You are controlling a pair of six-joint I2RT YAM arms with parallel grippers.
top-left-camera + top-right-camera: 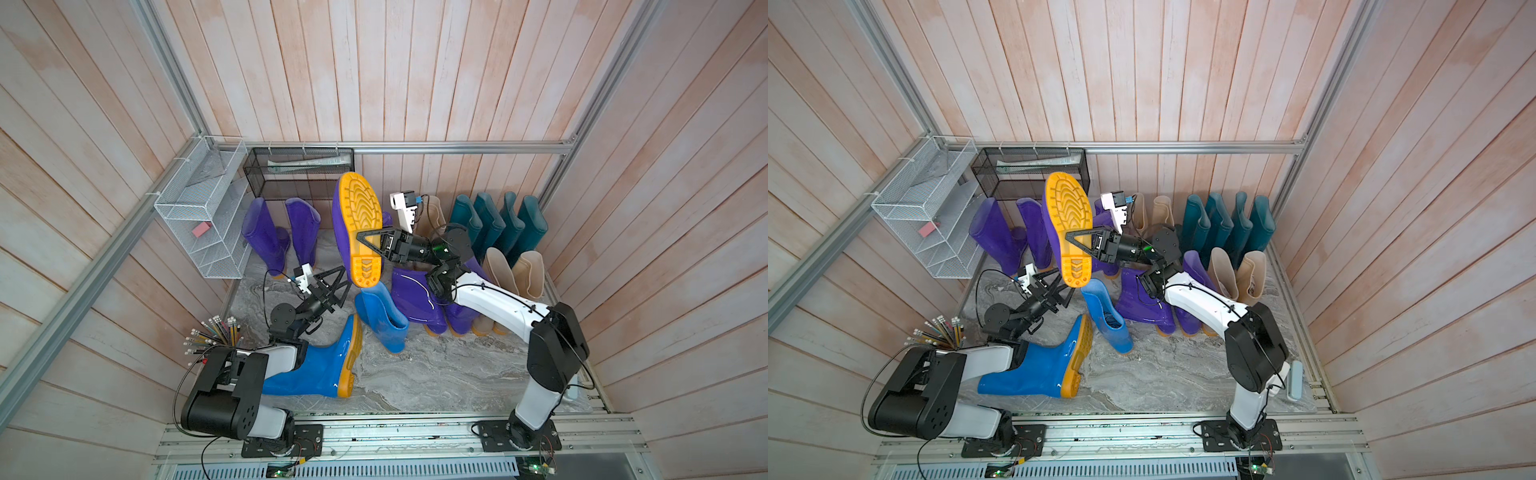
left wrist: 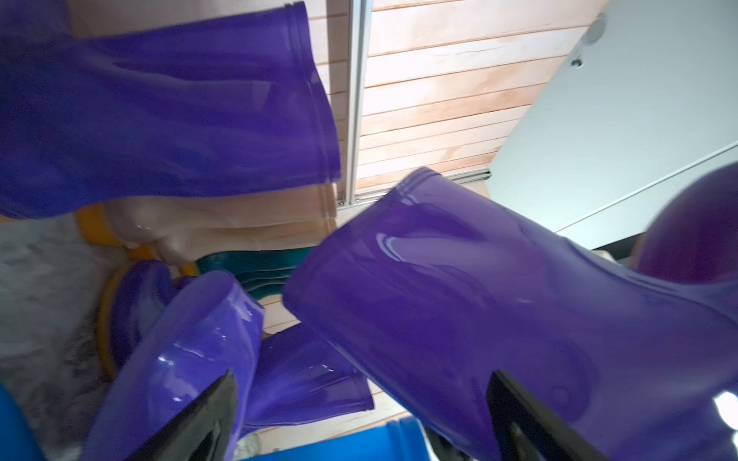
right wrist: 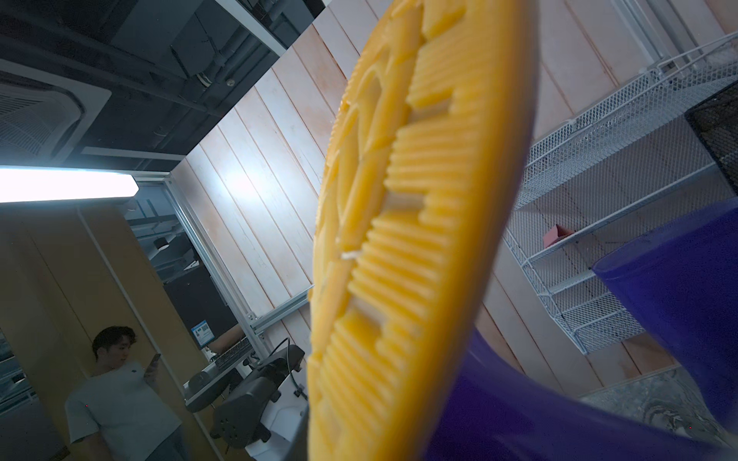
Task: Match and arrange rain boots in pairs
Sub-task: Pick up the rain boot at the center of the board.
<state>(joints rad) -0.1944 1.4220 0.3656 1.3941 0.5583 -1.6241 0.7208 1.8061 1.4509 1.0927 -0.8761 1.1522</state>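
Observation:
My right gripper [image 1: 368, 245] [image 1: 1076, 244] is shut on a purple rain boot [image 1: 347, 232] [image 1: 1054, 237], gripping it near the heel. The boot hangs upside down in the air, its orange-yellow sole [image 3: 399, 239] turned up. Just below it my left gripper [image 1: 340, 283] [image 1: 1061, 284] [image 2: 367, 423] stands open, with the boot's purple shaft [image 2: 479, 299] beside one finger. Two purple boots [image 1: 266, 237] stand at the back left. One blue boot [image 1: 324, 365] lies on its side and another [image 1: 382, 320] leans. Several teal boots [image 1: 498, 224], beige boots [image 1: 515, 274] and more purple boots [image 1: 415, 299] stand to the right.
A white wire rack [image 1: 203, 216] holding a pink block [image 1: 202, 229] hangs on the left wall. A black mesh basket [image 1: 299, 170] sits on the back wall. A cup of pencils [image 1: 216, 332] stands by my left arm. A pale blue object [image 1: 1296, 380] lies at the floor's right edge.

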